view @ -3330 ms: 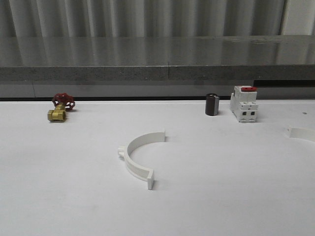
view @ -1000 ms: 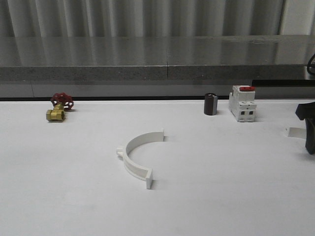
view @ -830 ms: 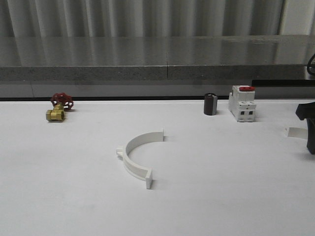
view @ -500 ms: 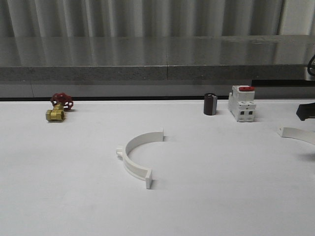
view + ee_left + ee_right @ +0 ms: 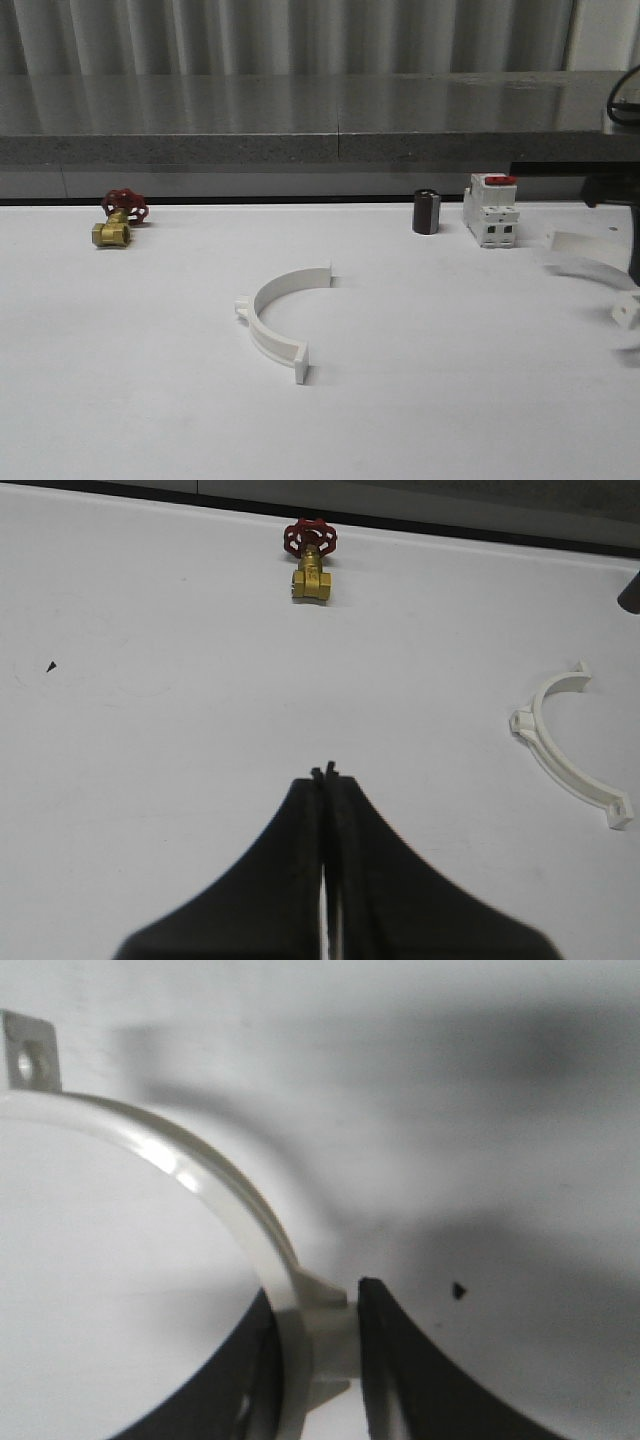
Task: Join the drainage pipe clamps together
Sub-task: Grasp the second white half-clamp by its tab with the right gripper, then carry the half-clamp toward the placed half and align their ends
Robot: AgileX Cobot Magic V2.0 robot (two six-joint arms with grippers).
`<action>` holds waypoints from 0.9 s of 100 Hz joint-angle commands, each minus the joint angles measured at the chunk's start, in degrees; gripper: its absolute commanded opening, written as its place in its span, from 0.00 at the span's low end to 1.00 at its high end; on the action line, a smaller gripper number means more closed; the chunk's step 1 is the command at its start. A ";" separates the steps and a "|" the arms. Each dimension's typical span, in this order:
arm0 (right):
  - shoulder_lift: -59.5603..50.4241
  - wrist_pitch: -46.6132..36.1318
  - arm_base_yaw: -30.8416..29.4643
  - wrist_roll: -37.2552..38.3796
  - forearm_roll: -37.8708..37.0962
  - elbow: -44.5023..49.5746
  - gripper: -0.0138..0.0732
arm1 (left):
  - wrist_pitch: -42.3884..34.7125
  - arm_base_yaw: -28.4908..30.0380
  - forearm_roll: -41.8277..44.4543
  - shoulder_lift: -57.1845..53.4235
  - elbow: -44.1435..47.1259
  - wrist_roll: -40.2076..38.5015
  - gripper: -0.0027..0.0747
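One white drainage pipe clamp half (image 5: 275, 320) lies flat at the middle of the table, its open side toward the right; the left wrist view has it off to the side (image 5: 565, 755). The other clamp half (image 5: 590, 268) hangs just above the table at the far right. My right gripper (image 5: 634, 262) is shut on it, and the wrist view shows the fingers (image 5: 320, 1330) pinching the band (image 5: 200, 1175) at its side tab, with one holed end flange (image 5: 28, 1055) visible. My left gripper (image 5: 325, 773) is shut on nothing, over bare table well short of the middle clamp.
A brass valve with a red handwheel (image 5: 118, 220) sits at the back left. A black cylinder (image 5: 426, 212) and a white breaker with a red top (image 5: 493, 210) stand at the back right. A grey ledge (image 5: 320, 150) runs behind the table.
My right gripper came in at the right edge, shut on the right clamp half and raised it, carrying it a little leftward. The middle clamp half has not moved.
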 commanded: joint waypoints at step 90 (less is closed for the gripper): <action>0.85 -0.67 29.12 42.02 -16.86 -6.86 0.23 | -4.13 0.03 -0.83 0.20 -1.47 0.08 0.01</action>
